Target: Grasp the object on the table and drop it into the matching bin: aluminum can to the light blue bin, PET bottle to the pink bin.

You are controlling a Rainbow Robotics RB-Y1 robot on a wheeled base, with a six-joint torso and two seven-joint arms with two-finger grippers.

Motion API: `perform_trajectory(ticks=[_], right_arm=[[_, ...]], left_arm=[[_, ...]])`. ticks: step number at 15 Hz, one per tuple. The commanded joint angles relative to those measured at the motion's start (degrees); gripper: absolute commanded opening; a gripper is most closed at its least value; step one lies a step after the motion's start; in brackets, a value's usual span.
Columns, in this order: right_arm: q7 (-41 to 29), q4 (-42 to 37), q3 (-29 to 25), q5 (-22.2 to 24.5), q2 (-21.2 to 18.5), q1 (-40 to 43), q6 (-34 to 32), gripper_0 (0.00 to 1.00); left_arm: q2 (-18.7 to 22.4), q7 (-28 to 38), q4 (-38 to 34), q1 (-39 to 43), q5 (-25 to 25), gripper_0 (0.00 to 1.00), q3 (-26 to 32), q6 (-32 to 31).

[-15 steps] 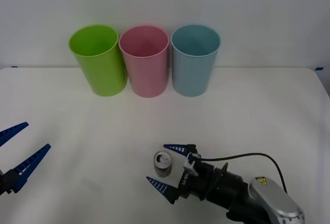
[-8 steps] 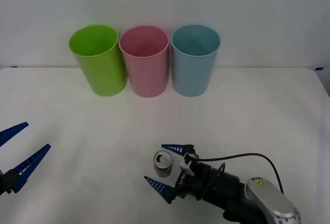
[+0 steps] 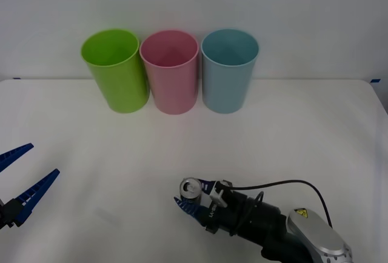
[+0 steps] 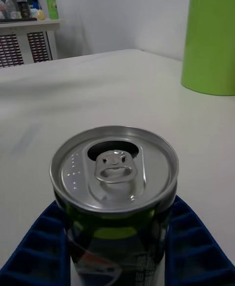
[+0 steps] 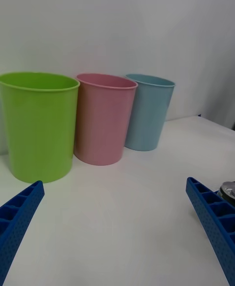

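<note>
From the front view, the aluminum can [image 3: 191, 191] stands upright on the white table [image 3: 303, 129], near its front edge and well apart from the 3 bins at the back. The right hand [image 3: 194, 195] is clenched around the can, 1 blue finger on each side. The light blue bin [image 3: 230, 71] lies beyond the can and slightly to the robot's right, just beside the pink bin [image 3: 170, 71]; the lime green bin [image 3: 115, 69] ends the row.

The right wrist view shows the can [image 4: 115, 193] pressed between both ribbed fingers [image 4: 196, 247], its long axis vertical, pull tab up.

In the left wrist view, the left hand [image 5: 115, 227] hangs released, parked far from the bins.
</note>
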Motion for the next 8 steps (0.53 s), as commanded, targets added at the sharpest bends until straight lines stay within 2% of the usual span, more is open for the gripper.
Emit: perform_trajectory(ticks=[1, 8], right_arm=[[-0.1, 0.0, 0.0, 0.0, 0.0, 0.0, 0.1, 0.0], [-0.1, -1.6, -0.5, -2.8, -1.5, 0.5, -0.9, 0.0]], left_arm=[[0.0, 0.0, 0.0, 0.0, 0.0, 1.0, 0.0, 0.0], [0.0, 0.0, 0.0, 0.0, 0.0, 1.0, 0.0, 0.0]])
